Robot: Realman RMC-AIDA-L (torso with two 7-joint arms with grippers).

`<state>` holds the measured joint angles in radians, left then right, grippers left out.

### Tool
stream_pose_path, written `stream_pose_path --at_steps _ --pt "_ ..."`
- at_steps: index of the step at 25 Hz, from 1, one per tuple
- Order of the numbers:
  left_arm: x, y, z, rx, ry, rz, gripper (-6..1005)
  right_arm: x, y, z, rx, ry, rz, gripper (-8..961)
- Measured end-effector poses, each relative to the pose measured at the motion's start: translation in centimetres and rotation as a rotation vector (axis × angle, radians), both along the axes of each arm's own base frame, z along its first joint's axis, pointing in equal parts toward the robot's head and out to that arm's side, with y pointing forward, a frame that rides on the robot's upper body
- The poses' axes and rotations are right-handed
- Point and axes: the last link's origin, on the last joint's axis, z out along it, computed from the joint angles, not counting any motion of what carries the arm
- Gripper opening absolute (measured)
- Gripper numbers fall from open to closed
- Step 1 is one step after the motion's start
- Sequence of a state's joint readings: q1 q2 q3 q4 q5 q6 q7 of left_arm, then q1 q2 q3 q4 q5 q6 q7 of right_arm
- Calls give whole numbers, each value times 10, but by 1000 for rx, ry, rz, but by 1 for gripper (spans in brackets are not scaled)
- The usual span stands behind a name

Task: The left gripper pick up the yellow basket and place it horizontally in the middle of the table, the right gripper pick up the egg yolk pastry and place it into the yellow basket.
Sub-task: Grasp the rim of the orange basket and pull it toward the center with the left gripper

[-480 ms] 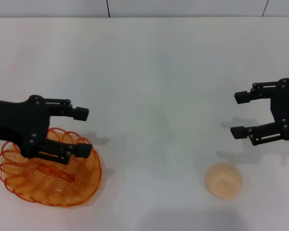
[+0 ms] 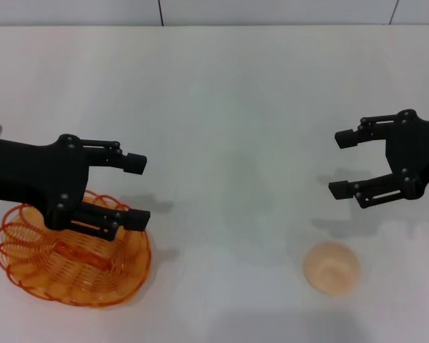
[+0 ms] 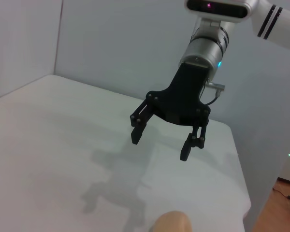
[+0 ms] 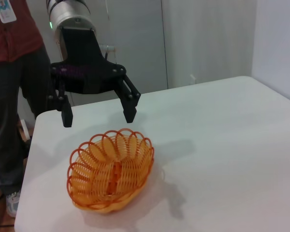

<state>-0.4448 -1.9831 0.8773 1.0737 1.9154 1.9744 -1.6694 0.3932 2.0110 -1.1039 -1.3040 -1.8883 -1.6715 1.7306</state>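
The yellow basket (image 2: 71, 275) sits at the table's near left; it also shows in the right wrist view (image 4: 111, 171). My left gripper (image 2: 137, 191) is open and empty, hovering above the basket's far right rim without touching it; the right wrist view shows it (image 4: 98, 117) above the basket too. The egg yolk pastry (image 2: 332, 267) lies at the near right, and its edge shows in the left wrist view (image 3: 173, 223). My right gripper (image 2: 338, 164) is open and empty, above the table beyond the pastry; the left wrist view shows it (image 3: 160, 146) as well.
The white table (image 2: 222, 107) runs back to a pale wall. In the right wrist view a person in a red top (image 4: 14, 72) stands past the table's edge behind the left arm.
My left gripper has moved a little to the right and farther away over the basket's rim. My right gripper has shifted left and slightly farther away. Basket and pastry have not moved.
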Motion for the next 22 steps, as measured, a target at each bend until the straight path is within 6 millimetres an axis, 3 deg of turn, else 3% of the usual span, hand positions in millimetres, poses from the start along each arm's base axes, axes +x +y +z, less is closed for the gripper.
stream_pose_path --at_steps 9,16,22 --pt "-5 4 13 13 52 47 845 -2 2 0 0 -4 9 817" --pt "-20 12 46 71 160 268 836 -1 4 -1 12 3 -3 816" --pt "-43 13 55 55 338 489 827 -1 6 -2 19 11 -8 816"
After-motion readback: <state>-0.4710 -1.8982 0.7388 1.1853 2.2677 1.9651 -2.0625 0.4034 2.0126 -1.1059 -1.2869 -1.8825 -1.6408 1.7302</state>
